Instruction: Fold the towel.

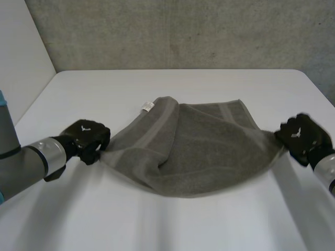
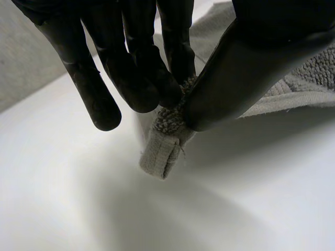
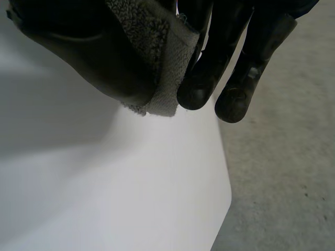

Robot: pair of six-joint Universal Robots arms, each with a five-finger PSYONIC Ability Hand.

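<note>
A grey towel (image 1: 193,146) hangs stretched between my two hands above the white table (image 1: 157,219), its far part lying on the table with a small white label (image 1: 147,106) at the far edge. My left hand (image 1: 86,137) pinches the towel's near left corner (image 2: 163,151) between thumb and fingers (image 2: 152,89), lifted off the table. At the other side, my right hand (image 1: 301,136) holds the near right corner (image 3: 162,78) pinched between thumb and fingers (image 3: 209,78), close to the table's right edge.
The table's right edge (image 3: 222,157) runs to the right of my right hand, with grey floor (image 3: 282,183) beyond it. A grey concrete wall (image 1: 183,31) stands behind the table's far edge.
</note>
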